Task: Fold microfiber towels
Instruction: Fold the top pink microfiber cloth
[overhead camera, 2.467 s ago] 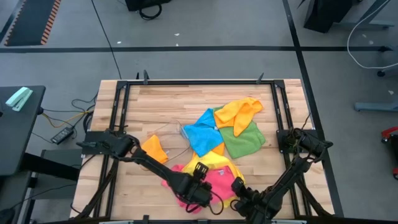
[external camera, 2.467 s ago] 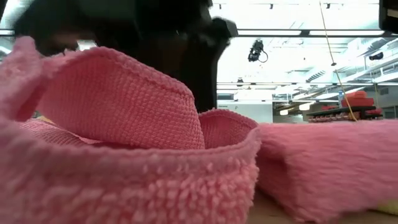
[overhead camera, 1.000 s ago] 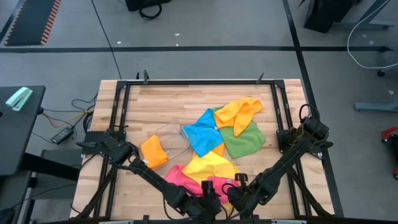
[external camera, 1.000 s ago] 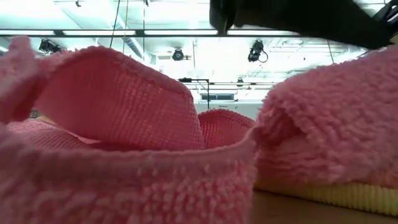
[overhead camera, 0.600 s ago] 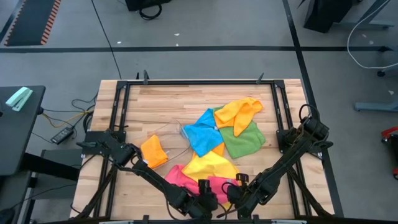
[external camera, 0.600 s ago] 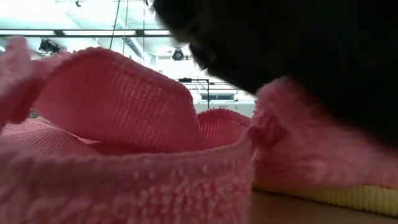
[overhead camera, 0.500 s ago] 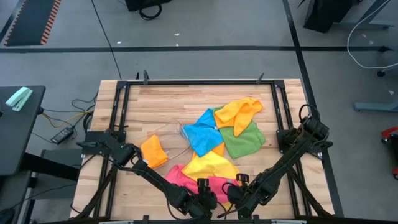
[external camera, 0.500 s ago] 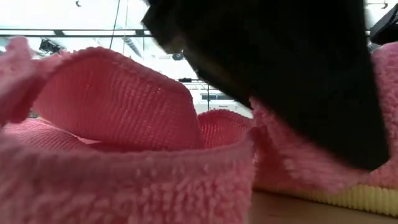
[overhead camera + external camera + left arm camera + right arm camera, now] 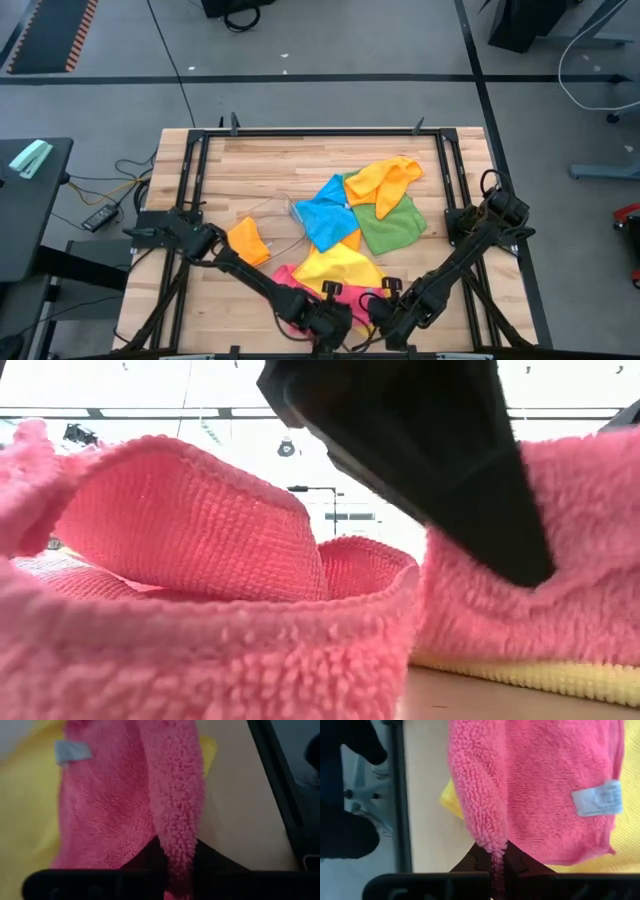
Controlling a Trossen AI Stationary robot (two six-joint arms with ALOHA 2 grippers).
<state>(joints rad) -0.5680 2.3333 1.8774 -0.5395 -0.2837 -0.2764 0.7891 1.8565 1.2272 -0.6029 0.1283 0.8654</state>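
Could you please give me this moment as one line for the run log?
left pincer: shut on pink towel edge | right pincer: shut on pink towel edge | pink towel: over yellow towel, near table front

We see the pink towel [image 9: 300,283] crumpled at the lower centre of the high view, fluffy, a pale label on it; one edge is pinched up into a ridge. The yellow towel [image 9: 340,266] lies partly beneath it. Above sit the blue towel [image 9: 325,212], green towel [image 9: 392,226] and orange towel [image 9: 385,180], overlapping. A folded orange towel [image 9: 247,241] lies apart at left.
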